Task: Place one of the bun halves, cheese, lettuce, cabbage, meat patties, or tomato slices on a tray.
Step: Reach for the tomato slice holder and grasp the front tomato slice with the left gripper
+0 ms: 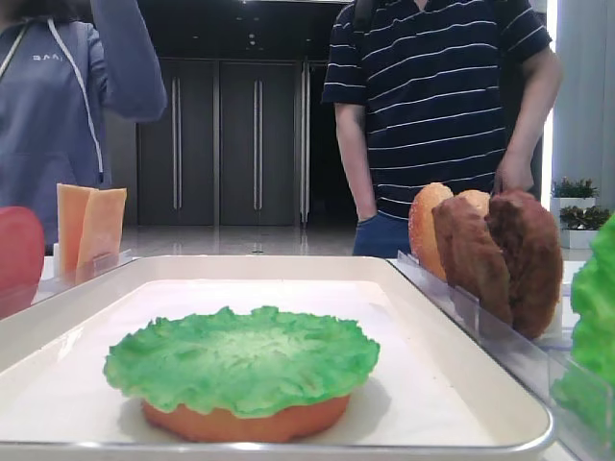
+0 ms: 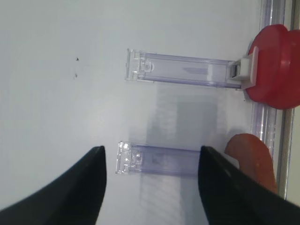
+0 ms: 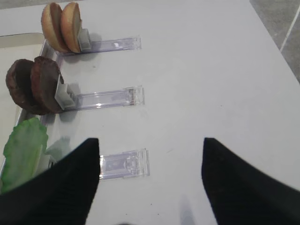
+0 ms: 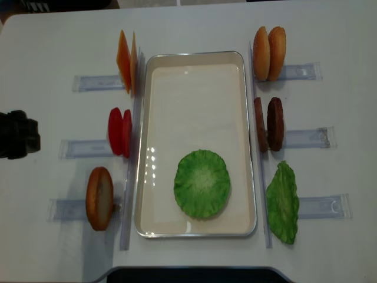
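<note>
Now: 1 ruffled green plastic lettuce leaf (image 4: 202,183) atop an orange-tan bun disc (image 1: 245,421) in the glossy white rectangular tray (image 4: 195,56); 2 rough brown patties (image 4: 269,124), 2 smooth red tomato discs (image 4: 119,131) racked alongside. Left tool (image 2: 151,180), right tool (image 3: 151,176) wide apart, empty.

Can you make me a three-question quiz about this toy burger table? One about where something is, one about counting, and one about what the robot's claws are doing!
1. Where is the round lettuce leaf?
A. On the tray, on top of a bun half
B. Standing in a clear holder
C. On the bare table

2. How many meat patties stand right of the tray?
A. One
B. Two
C. Four

3. What is the right gripper doing?
A. Holding a patty
B. Squeezing the cheese
C. Open, holding nothing

Answers:
1. A: the low front view shows the leaf lying on an orange bun inside the tray.
2. B: two brown discs stand side by side.
3. C: its fingers are apart over bare table.
</note>
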